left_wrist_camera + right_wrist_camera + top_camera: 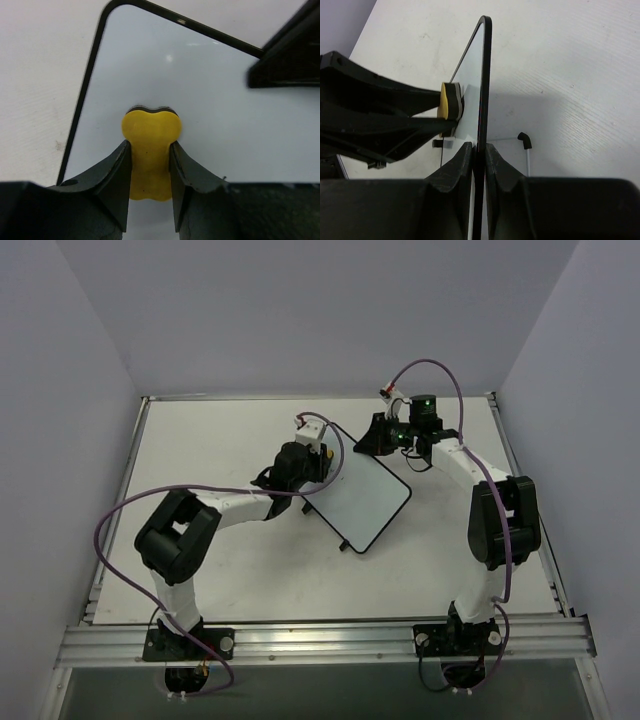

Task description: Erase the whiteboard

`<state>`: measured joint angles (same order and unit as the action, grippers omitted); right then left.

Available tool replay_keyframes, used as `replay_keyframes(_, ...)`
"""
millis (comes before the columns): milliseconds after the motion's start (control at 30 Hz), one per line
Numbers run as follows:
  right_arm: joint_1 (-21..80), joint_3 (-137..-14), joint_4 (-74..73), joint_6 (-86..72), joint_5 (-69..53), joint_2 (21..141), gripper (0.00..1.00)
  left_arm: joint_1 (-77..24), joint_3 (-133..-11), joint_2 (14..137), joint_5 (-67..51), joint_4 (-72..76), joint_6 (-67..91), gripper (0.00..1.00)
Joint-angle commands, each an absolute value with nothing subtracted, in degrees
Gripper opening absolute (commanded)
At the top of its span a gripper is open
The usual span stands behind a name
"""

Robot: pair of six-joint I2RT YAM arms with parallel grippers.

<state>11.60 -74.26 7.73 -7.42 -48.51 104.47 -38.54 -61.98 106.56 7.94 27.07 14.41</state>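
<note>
The whiteboard [372, 502], white with a thin black frame, stands tilted mid-table. My right gripper [374, 440] is shut on its far upper edge; in the right wrist view the fingers [465, 160] pinch the black frame [482, 75] edge-on. My left gripper [322, 462] is shut on a yellow eraser [151, 145] and presses it against the board's white face [215, 115]. The eraser also shows in the right wrist view [447, 100], touching the board. A small dark mark shows on the board's visible face.
One black foot [524, 140] on a thin stand rod sticks out behind the board. The white table [200, 440] is ringed by a metal rail [320, 640] at the front and grey walls around. The right gripper's body [290, 55] looms over the board's top right.
</note>
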Motion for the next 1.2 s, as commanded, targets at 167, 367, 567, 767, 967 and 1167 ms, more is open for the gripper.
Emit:
replay_keyframes(167, 12.83, -73.74, 7.21, -6.33, -51.15, 101.95, 0.00, -48.86, -57.48, 104.85, 6.94, 31.10, 15.82, 0.02)
replay_keyframes(367, 12.83, -73.65, 7.38, -6.33, -51.15, 101.95, 0.00, -52.38, -55.64, 103.98, 9.40, 32.26, 16.08, 0.02)
replay_keyframes(567, 12.92, -73.65, 7.29, -6.24, -51.15, 101.69, 0.00, -47.83, -55.20, 103.80, 9.85, 30.94, 16.43, 0.02)
replay_keyframes(767, 13.01, -73.65, 7.12, -6.06, -51.50, 101.51, 0.00, -39.92, -56.60, 105.20, 8.35, 29.27, 16.70, 0.02)
replay_keyframes(967, 13.01, -73.65, 6.94, -5.80, -51.50, 101.43, 0.00, -35.07, -57.57, 107.14, 7.56, 28.39, 16.79, 0.02)
replay_keyframes(1167, 13.10, -73.56, 7.03, -5.71, -51.50, 101.34, 0.00, -33.31, -58.80, 107.40, 7.12, 27.60, 16.61, 0.02)
